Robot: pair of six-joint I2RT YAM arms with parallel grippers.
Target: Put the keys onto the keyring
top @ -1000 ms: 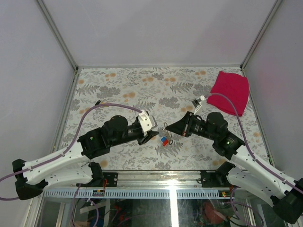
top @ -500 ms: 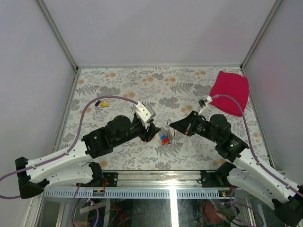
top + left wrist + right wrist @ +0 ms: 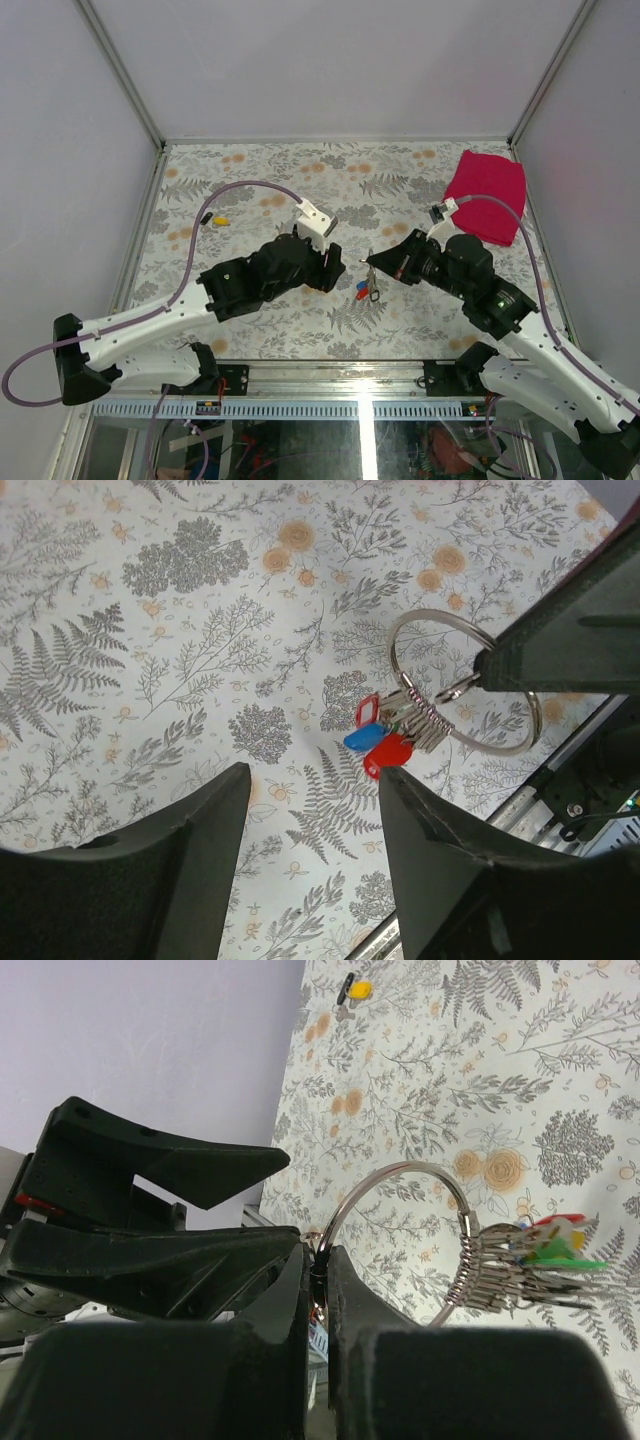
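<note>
- Keyring (image 3: 437, 612) is hanging from the right gripper (image 3: 316, 1255), whose fingers are pressing together on the wire; it is sitting left of the pink cloth (image 3: 487, 192) and nearer the arm bases.
- A bunch of keys (image 3: 385, 742) is already riding on that ring. Whether they are touching the table (image 3: 260, 170) I cannot tell.
- The left gripper (image 3: 312, 780) is hovering further left of the cloth than the ring, its jaws standing spread with nothing between them.
- Judging by this, one threading step is finishing and the arms are turning to the next key.
- The next move is calling for the left arm to be travelling far left of the cloth, towards the wall, and picking one loose key by its head while the right keeps the ring steady.
- Counting: one ring; three coloured heads showing clearly on it from the left wrist (two red, one blue), a green one also showing from the right wrist, the stacked blades too tight to number; two loose keys, a yellow key (image 3: 221, 221) and a dark key (image 3: 206, 217), lying just beside each other.
</note>
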